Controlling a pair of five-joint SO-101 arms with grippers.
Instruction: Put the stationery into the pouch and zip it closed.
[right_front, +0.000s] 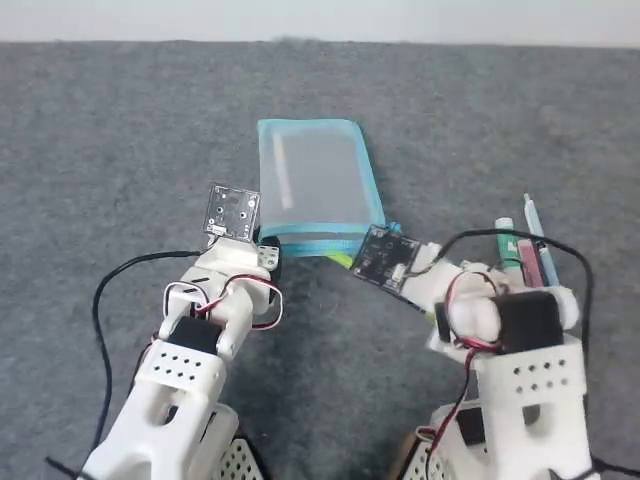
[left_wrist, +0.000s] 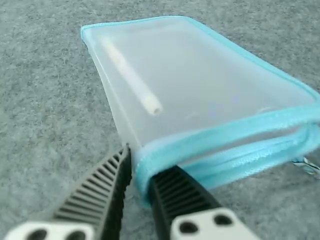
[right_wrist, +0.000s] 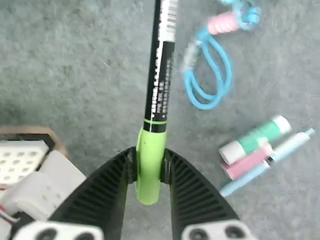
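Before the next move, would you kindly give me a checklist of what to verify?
1. Left gripper clamps the pouch corner: ok.
2. Right gripper grips the marker by its green cap: ok.
3. Pouch mouth open wide enough for the marker: cannot tell.
4. Marker lined up with the mouth: cannot tell.
5. All stationery inside: not ok; three loose items lie outside the pouch.

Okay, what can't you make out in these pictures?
High view: the right arm covers the near ends of the loose items.
Right wrist view: the picture edge cuts off the marker at its far end.
Left wrist view: the pouch zipper pull is blurred and cut off at the edge.
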